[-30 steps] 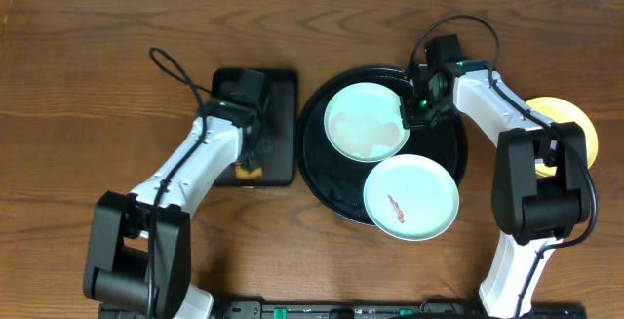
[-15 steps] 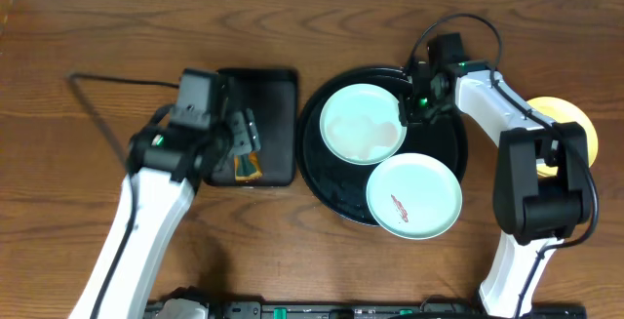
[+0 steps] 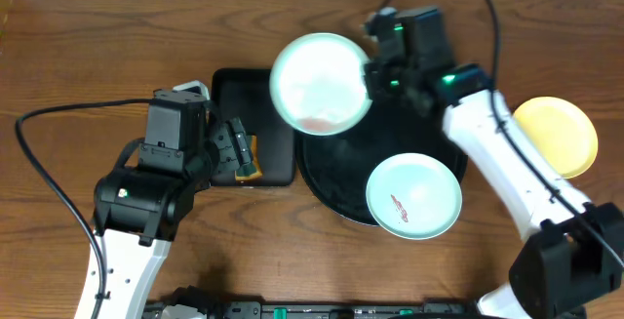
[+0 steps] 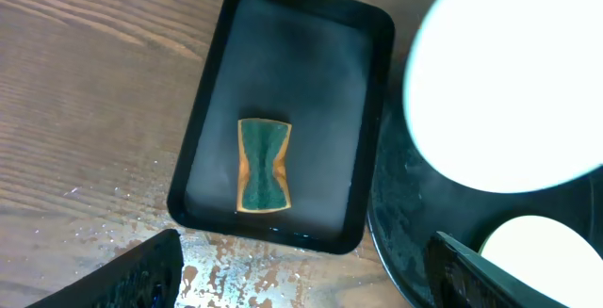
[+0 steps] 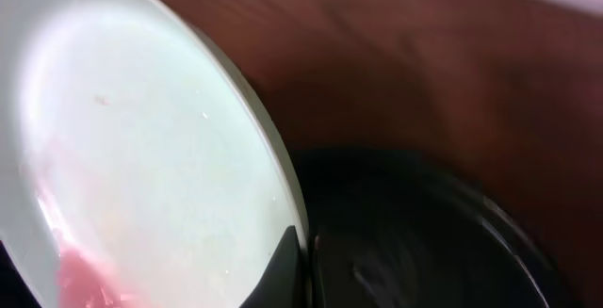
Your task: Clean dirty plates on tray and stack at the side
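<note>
- The left gripper (image 3: 237,151) is seen over the small black tray (image 3: 234,95). Its jaws are spread wide and nothing is held in them.
- The sponge (image 4: 262,166) is laid flat in the middle of that small tray, right under the spread jaws. It is not touched by anything.
- A mint plate (image 3: 320,82) is held up in the air over the 11 o'clock edge of the big round tray (image 3: 341,178). A pink mark (image 5: 75,270) is seen on it near its 6 o'clock side, so it is judged not clean yet.
- That plate's rim is pinched at its 3 o'clock side by the right gripper (image 3: 375,75). The jaws are pressed tight on the rim.
- The wiping of this plate seems to be the step in hand. For the next move, the plate has to be brought to the open left jaws, and the sponge then rubbed over the pink mark while the plate is kept steady.
- A second mint plate (image 3: 412,196) is laid at 5 o'clock on the round tray, partly over the rim. A red smear (image 3: 397,203) is seen in its middle, so it is left to be cleaned.
- The yellow plate (image 3: 556,136) is set on the table (image 3: 97,46), off the round tray, out past 3 o'clock. The stack is likely meant to be built there.
</note>
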You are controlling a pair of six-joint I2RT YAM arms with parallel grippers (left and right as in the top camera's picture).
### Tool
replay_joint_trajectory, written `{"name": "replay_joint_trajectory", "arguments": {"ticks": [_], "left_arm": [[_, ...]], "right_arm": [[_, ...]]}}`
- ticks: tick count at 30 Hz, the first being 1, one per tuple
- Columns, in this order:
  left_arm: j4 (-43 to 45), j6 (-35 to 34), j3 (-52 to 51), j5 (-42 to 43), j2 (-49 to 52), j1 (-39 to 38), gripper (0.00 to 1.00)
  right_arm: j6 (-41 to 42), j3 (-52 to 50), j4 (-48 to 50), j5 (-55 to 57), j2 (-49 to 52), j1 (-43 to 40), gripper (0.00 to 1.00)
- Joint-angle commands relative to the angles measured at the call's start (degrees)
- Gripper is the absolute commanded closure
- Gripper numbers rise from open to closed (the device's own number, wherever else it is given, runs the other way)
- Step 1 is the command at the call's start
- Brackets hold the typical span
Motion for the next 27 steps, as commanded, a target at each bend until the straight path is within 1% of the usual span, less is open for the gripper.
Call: {"name": "replay_joint_trajectory", "arguments": {"ticks": [1,5,6,9,14,17,23,27], "left_arm": [[-0.13,0.35,0.9,0.11,-0.02,0.24,0.17],[-0.13,0.37,0.9,0.11,-0.02,0.24,0.16],[-0.13,0.35,0.9,0.11,-0.02,0.24,0.09],[-0.13,0.35,0.9,0.11,-0.02,0.24,0.1],[-0.15,0.35,0.9,0.11,-0.02,0.24,0.1],[-0.13,0.35,0.9,0.11,-0.02,0.24,0.09],[-0.13,0.35,0.9,0.11,-0.02,0.24,0.09],[-0.13,0.35,0.9,0.11,-0.02,0.24,0.09]], "right_arm": [[-0.85,0.26,4.17,9.27,2.78,6.64,0.99],[-2.91,0.26,9.03,18.73,5.88,12.31,0.99],[-3.87,0.26,9.73,20.61,6.23,13.44,0.99],[-6.75,0.26,11.28,26.88,5.92,16.63,0.99],[-11.39,0.28,14.67,43.04,4.79,22.16,0.99],[-14.21,0.28,15.96,49.46,4.22,24.7,0.99],[-17.14,0.28,19.47,59.34,3.85,29.0,0.99],[-17.22,0.28,20.02,61.13,3.74,30.36,0.99]]}}
